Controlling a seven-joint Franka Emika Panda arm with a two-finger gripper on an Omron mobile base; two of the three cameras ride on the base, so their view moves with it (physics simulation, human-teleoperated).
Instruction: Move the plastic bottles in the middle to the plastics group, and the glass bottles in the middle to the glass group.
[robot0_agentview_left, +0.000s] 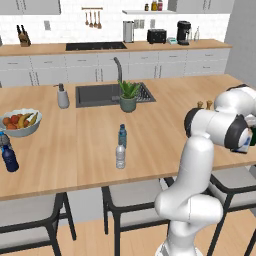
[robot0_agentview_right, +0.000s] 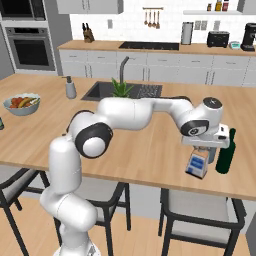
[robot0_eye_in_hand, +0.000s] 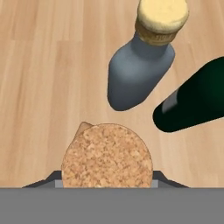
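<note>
fruit bowl (robot0_agentview_left: 20, 131) | soap dispenser (robot0_agentview_left: 62, 96) | potted plant (robot0_agentview_left: 128, 96) | sink (robot0_agentview_left: 95, 95)

No legible text, brand or number found. Blue-and-white label on square bottle (robot0_agentview_right: 197, 164) seen, print too small to be read.

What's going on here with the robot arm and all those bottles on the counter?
The arm is carrying the square glass bottle by its cork, gripper shut on it, right beside the dark green bottle and the grey-blue bottle of the glass group. It looks tilted, and contact with the counter cannot be judged. The two slim plastic bottles stand mid-counter, far from the navy bottle.
</note>
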